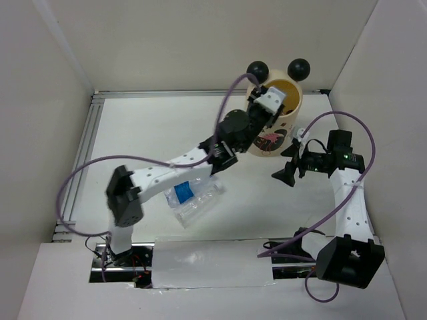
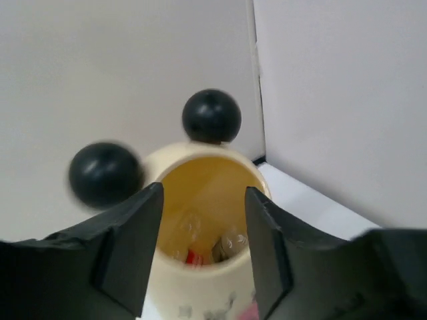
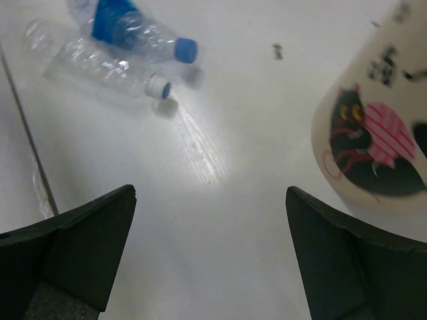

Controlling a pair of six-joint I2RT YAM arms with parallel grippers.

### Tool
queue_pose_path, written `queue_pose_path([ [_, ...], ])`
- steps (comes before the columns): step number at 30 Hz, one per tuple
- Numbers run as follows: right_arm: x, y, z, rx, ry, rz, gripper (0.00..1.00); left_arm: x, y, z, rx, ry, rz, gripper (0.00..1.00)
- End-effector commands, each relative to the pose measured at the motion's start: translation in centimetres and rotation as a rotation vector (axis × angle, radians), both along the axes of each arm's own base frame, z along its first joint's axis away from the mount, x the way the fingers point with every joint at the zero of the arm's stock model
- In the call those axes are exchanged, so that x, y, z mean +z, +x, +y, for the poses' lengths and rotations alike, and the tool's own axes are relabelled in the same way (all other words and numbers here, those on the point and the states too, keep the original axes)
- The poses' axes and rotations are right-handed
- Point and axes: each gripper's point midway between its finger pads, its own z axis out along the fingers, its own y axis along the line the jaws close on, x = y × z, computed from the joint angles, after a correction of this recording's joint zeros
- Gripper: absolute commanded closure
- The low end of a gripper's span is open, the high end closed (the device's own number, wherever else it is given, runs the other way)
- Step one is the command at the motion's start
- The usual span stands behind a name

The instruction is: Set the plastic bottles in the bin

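On your worktop (image 1: pixel 147 127) the bin (image 1: pixel 293 115) stands far right with bottles (image 2: pixel 200 252) inside, two more bottles (image 1: pixel 193 199) lie together nearer you, your left tool (image 2: pixel 203 193) hangs half open and empty over the bin, your right tool (image 3: pixel 211 193) wide beside it.

- The left arm (image 1: pixel 167 175) rises from its base at the near left and folds sharply at the elbow. Its white forearm stretches diagonally forward and to the right.
- Its wrist angles onward at the far end, carrying the left tool (image 1: pixel 265 99) raised above the worktop.
- The left tool's jaws stand parted with nothing between them. Its two black fingers (image 2: pixel 130 233) frame a moderate gap in the wrist view.
- The right arm (image 1: pixel 353 207) climbs from its base at the near right. The forearm reaches forward and the wrist is turned to the left.
- The right tool (image 1: pixel 291 155) faces left and downward, jaws spread wide and empty.
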Motion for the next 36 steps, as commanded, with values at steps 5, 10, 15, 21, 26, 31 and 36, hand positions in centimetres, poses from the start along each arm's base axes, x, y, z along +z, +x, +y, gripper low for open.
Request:
queue_pose_path([
  [5, -3.5, -4.6, 8.3, 0.517, -0.038, -0.196, 0.31, -0.2, -7.0, 18.2, 0.100, -0.177, 0.357, 0.56],
  [10, -4.3, -2.8, 14.0, 0.645, -0.124, -0.322, 0.32, -11.6, -11.7, 27.8, 0.251, -0.120, 0.629, 0.11],
  [15, -5.9, -3.0, 19.5, 0.854, -0.161, -0.328, 0.12, -16.8, -16.2, 33.8, 0.352, -0.188, 0.783, 0.09],
  [21, -7.8, -5.3, 25.3, 1.023, -0.213, -0.384, 0.09, -19.3, -18.8, 37.3, 0.440, -0.257, 0.850, 0.07],
  [26, -10.7, -7.1, 29.8, 1.094, -0.283, -0.386, 0.09, -19.2, -19.8, 41.1, 0.619, -0.304, 0.872, 0.05],
  [31, -14.4, -7.4, 32.8, 1.075, -0.373, -0.378, 0.10, -19.9, -21.2, 42.9, 0.674, -0.285, 0.903, 0.05],
  [36, -18.0, -8.9, 33.0, 1.114, -0.479, -0.368, 0.17, -20.3, -21.8, 43.4, 0.664, -0.350, 0.902, 0.05],
])
